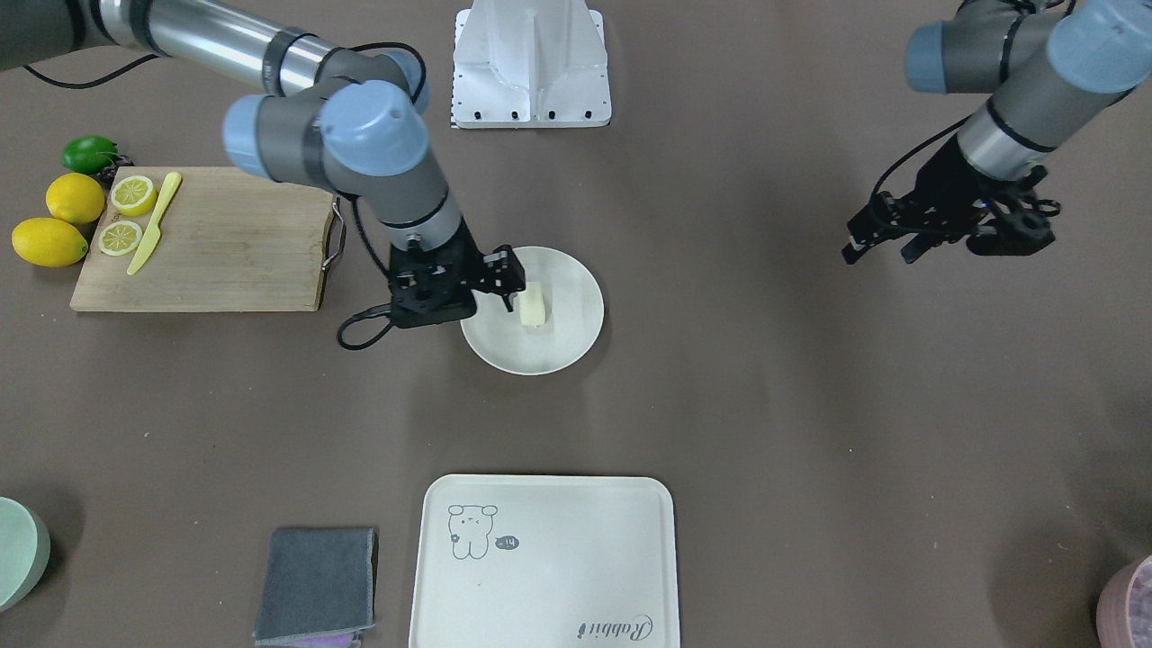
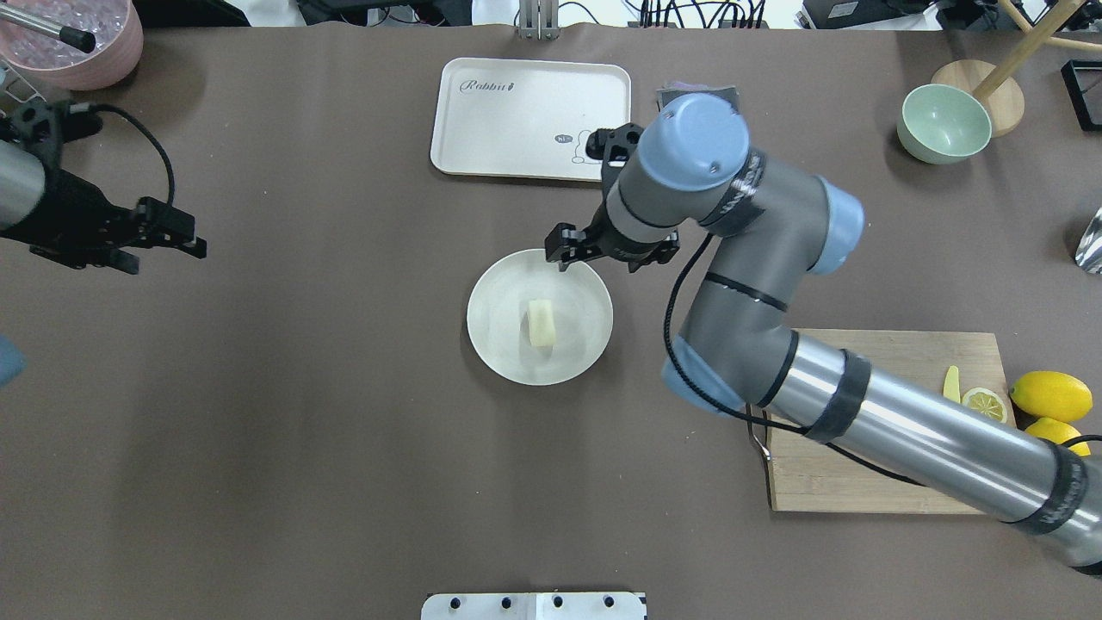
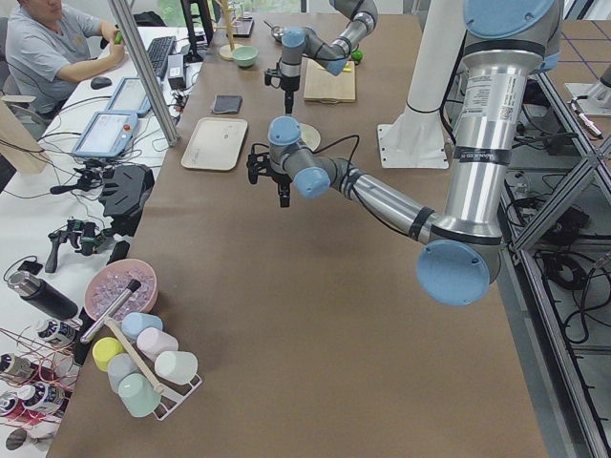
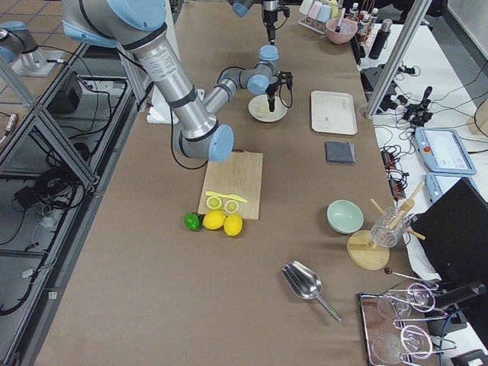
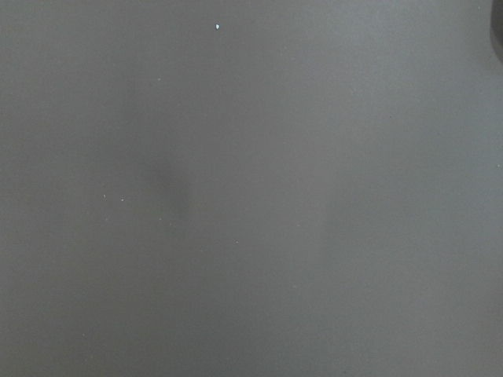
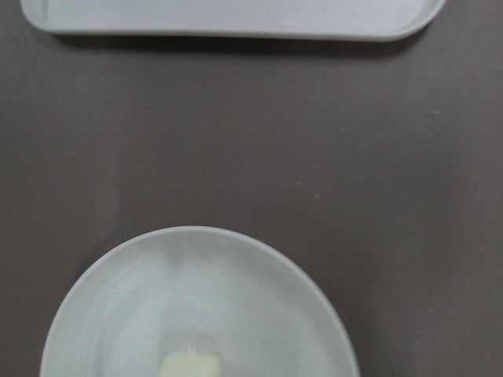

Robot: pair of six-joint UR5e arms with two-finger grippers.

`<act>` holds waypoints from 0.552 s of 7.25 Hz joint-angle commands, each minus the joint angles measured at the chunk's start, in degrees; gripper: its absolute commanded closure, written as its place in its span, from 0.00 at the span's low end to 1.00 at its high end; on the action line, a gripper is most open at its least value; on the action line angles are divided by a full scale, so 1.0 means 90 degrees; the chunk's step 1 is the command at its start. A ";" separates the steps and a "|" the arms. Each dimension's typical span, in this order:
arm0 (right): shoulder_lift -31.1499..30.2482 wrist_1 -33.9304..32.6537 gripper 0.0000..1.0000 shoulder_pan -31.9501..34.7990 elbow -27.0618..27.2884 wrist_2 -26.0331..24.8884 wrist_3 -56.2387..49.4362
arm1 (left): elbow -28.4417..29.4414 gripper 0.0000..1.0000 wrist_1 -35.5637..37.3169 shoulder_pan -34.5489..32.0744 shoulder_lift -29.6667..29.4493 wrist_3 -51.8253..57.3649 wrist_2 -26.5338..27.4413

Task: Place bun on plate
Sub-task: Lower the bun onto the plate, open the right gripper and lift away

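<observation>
The pale cream bun lies in the middle of the round off-white plate; the overhead view shows the same bun on the plate. My right gripper hangs open and empty over the plate's rim on the tray side, apart from the bun, and shows from above as right gripper. The right wrist view looks down on the plate with the bun at the bottom edge. My left gripper hovers open over bare table far to the side.
A white tray with a cartoon animal lies beyond the plate. A wooden board holds lemon slices and a yellow knife, with lemons beside it. There are also a grey cloth, a green bowl and a pink bowl.
</observation>
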 commanded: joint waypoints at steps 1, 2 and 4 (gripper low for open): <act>-0.1640 -0.0327 0.00 0.1789 0.0899 0.1518 -0.2201 | -0.0007 0.03 0.0009 -0.1316 0.0954 0.2373 -0.0502; -0.2468 -0.0349 0.00 0.2514 0.0900 0.1767 -0.3614 | 0.0041 0.03 0.0009 -0.1892 0.1529 0.3729 -0.0502; -0.3643 -0.0659 0.00 0.3774 0.0647 0.1915 -0.6555 | 0.0217 0.03 0.0793 -0.2801 0.2081 0.6085 -0.0502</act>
